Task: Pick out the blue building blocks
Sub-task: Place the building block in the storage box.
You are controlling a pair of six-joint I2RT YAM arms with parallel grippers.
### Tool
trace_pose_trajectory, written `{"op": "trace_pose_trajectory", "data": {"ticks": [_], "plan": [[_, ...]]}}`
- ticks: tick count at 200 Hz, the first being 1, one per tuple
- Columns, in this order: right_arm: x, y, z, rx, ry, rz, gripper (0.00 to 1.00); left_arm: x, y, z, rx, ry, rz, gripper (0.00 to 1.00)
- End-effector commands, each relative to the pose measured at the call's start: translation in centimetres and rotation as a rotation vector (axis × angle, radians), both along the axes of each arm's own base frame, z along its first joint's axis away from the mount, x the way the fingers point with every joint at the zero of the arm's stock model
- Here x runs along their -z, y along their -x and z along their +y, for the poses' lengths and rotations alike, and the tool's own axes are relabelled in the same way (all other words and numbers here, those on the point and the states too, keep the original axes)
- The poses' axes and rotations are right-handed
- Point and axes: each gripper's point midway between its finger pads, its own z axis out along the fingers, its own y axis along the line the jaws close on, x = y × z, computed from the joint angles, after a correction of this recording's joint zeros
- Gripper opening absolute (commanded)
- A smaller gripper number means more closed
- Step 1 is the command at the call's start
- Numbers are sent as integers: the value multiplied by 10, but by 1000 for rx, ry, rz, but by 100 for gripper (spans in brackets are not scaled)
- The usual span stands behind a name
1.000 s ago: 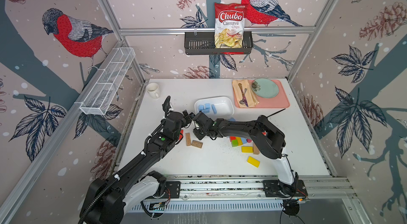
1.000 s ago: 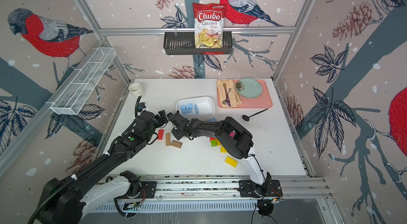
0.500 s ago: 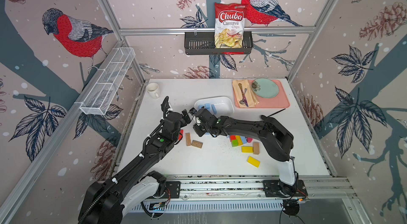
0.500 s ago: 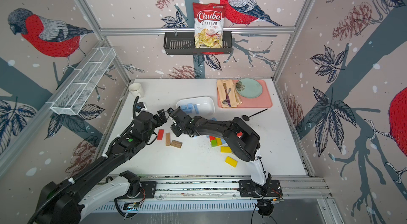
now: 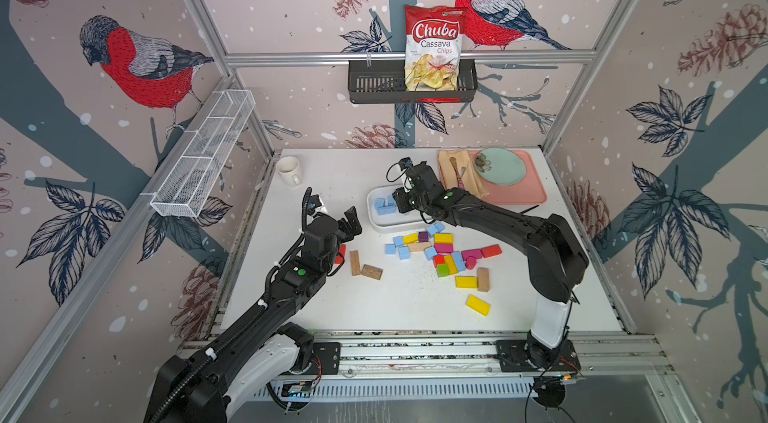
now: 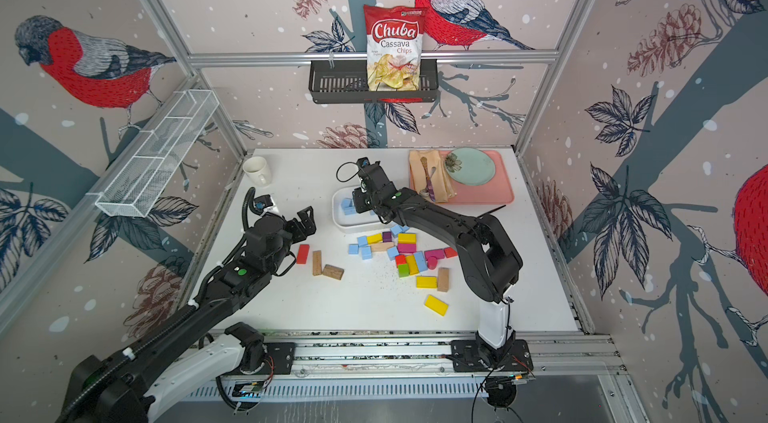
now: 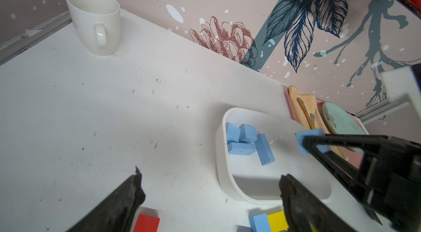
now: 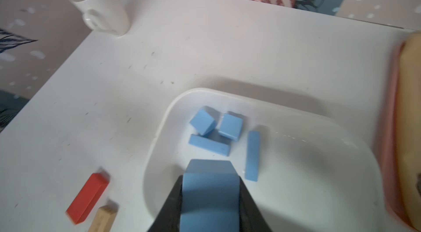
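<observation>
In both top views the right arm's wrist lies over the right half of the white tray (image 5: 384, 228), just above frame centre, so the block it carries and that part of the tray floor are hidden there. The right wrist view settles it. The right gripper (image 8: 210, 181) is clamped on a held blue block (image 8: 208, 208) at bottom centre, over the tray's near end. The block's lower end is cut off by the frame edge, and whether it touches the floor I cannot tell. That view is smeared along its right edge, where the pink tray (image 8: 396, 110) is only a blur. In a top view the left arm covers part of a red block (image 5: 341, 252), and the left wrist view cuts that block off at its bottom edge. The left gripper (image 7: 210, 174) hangs with its fingers wide apart, holding nothing, left of the white tray and apart from it. Inside the tray lie four blue building blocks (image 8: 230, 126), two cubes and two bars, bunched toward its upper left in that frame. Loose blue blocks (image 5: 398, 240) sit among the mixed coloured pile just below the tray, at frame centre. The pink tray, upper right of centre, holds a green plate (image 5: 503, 167) and a napkin (image 5: 445, 163) with a spoon (image 5: 456, 173) on it. A black wall basket (image 5: 374, 86) at top centre holds a chips bag (image 5: 434, 51).
</observation>
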Motion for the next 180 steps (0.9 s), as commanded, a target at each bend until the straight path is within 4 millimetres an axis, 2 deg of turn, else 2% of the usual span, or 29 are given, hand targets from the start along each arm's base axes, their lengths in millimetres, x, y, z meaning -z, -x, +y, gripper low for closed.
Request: {"op": "trace_pose_trajectory", "data": {"ticks": [1, 34, 80, 119, 180], "plan": [[26, -20, -26, 103, 97, 40, 19, -15, -3, -12, 64, 35, -68, 97], [53, -48, -41, 164, 135, 80, 22, -18, -3, -22, 119, 51, -85, 97], [78, -70, -45, 203, 143, 120, 23, -16, -2, -24, 128, 49, -85, 97], [92, -75, -39, 211, 136, 149, 23, -14, -3, -26, 136, 51, -79, 97], [105, -73, -21, 186, 116, 184, 26, -13, -3, -25, 132, 50, -76, 97]]}}
